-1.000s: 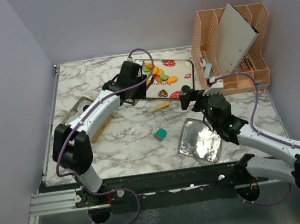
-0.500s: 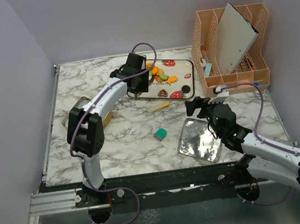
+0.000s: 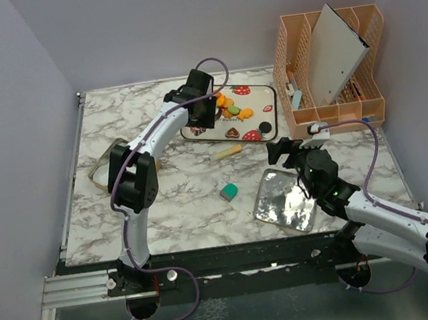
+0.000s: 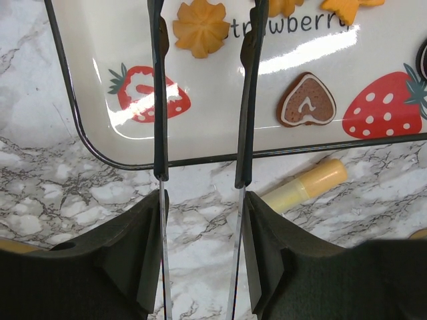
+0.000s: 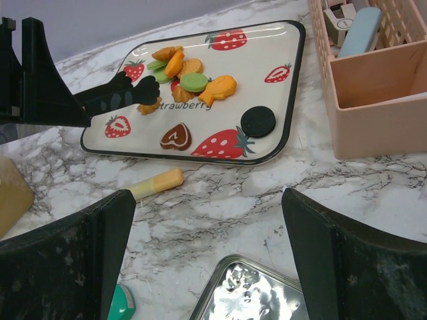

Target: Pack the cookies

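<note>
The left end effector (image 3: pixel 206 112) is hovering released and empty over the near-left edge of the strawberry tray (image 3: pixel 260 99), where the cookies (image 3: pixel 231 107) are lying clustered, while the right end effector (image 3: pixel 280 150) is hanging spread wide, holding nothing, above the surface (image 3: pixel 175 193) by the silver tin (image 3: pixel 285 199).

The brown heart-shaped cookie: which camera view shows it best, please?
The left wrist view: the brown heart cookie lies close and unobstructed on the tray, its white icing line clear. The right wrist view shows the cookie whole but smaller. The top external view gives only a tiny dark spot.
</note>
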Robot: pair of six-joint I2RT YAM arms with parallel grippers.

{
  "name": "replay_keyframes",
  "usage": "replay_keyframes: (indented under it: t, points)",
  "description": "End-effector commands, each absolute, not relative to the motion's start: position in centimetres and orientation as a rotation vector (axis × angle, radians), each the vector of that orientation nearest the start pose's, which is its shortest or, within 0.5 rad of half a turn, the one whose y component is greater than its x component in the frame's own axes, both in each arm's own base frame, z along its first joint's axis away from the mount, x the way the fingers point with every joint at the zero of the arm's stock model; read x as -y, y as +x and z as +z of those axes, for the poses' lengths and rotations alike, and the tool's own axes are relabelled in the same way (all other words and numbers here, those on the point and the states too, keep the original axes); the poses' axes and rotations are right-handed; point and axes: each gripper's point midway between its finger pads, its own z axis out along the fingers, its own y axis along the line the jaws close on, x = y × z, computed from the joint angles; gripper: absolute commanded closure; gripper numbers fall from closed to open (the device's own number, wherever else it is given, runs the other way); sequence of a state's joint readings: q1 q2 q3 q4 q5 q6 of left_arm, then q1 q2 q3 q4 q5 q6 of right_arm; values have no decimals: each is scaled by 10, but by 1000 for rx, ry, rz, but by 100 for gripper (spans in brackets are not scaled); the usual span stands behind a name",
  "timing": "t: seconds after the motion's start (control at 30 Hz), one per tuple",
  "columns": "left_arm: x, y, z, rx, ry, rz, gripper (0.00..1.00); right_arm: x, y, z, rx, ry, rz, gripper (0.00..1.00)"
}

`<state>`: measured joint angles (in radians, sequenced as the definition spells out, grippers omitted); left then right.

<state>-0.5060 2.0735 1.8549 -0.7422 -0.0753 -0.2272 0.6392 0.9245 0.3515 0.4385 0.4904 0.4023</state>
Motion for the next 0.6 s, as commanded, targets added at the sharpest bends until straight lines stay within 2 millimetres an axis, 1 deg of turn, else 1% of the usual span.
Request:
replay_keyframes:
  t: [0.0,0.43,0.57]
  points:
    - [240,450,124,-2536,356,-146,48,-134,306,175,-1665,196,338,0]
    - [242,457,107,-2619,431,-115,49,-132,306,175,-1663,202,332,0]
    - [240,457,104,-2647,441,-111,51,-131,305,176,-1658,205,333,0]
